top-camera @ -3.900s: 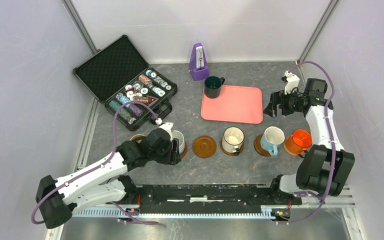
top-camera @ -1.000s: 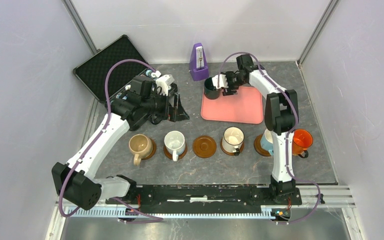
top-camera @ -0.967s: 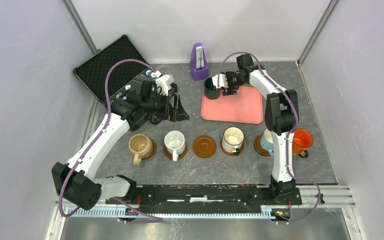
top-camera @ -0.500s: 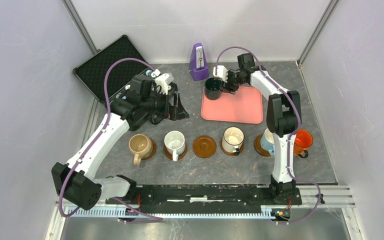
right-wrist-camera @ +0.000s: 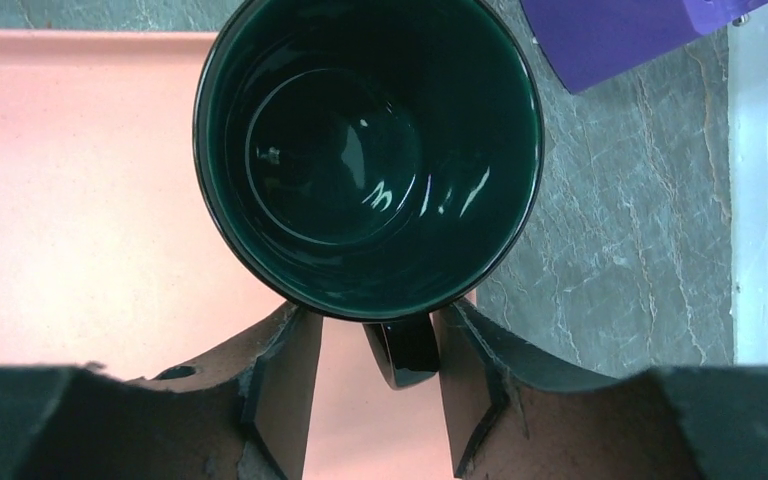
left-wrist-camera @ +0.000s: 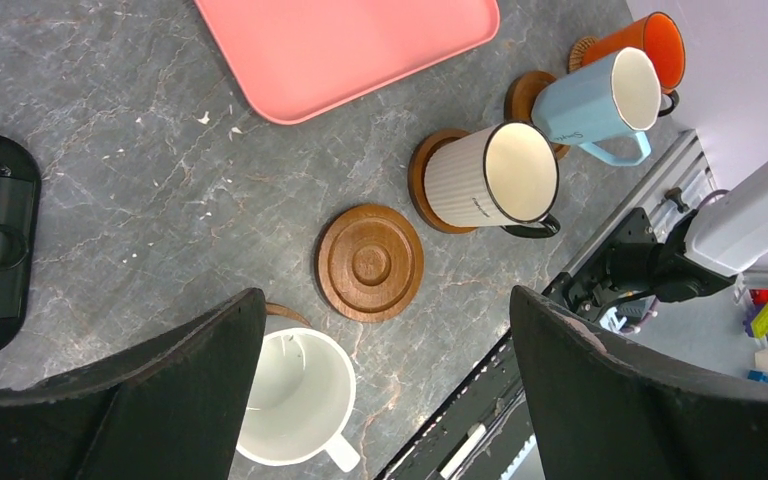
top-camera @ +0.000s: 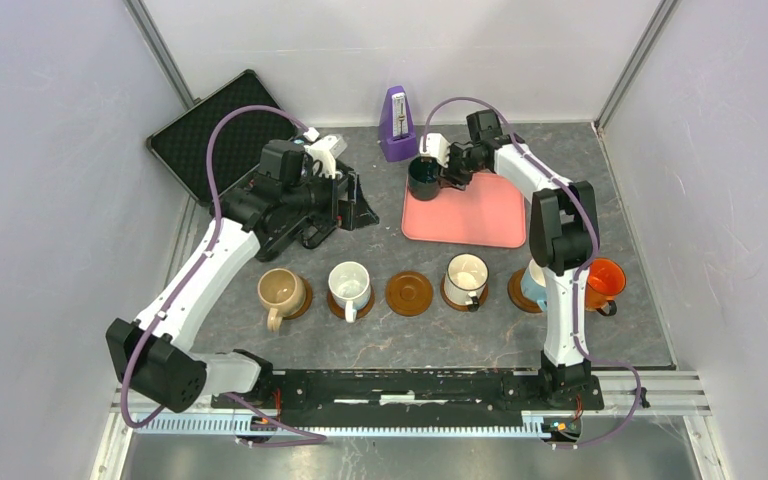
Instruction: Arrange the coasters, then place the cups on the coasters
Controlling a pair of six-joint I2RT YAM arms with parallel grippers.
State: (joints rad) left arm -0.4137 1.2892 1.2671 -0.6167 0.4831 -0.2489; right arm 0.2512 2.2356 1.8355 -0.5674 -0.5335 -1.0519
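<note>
Up at 10 o'clock by the black case point(top-camera: 210, 125), the left pincer point(left-wrist-camera: 385, 294) hangs with jaws wide apart, holding nothing. At 6 o'clock on the desk point(top-camera: 360, 335), the bare coaster point(top-camera: 409, 293) has clear gaps between the white mug point(top-camera: 349, 284) and the cream mug point(top-camera: 465, 275). The right pincer point(right-wrist-camera: 378, 315) straddles the dark green mug point(top-camera: 423, 178) handle, not clamped, at the pink tray point(top-camera: 480, 215)'s 10 o'clock corner, with the metronome point(top-camera: 397, 125) just beside.

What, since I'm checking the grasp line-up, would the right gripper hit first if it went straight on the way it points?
The handle of the dark green mug, which sits between the fingers of the right gripper; just beyond comes the mug's wall.
</note>
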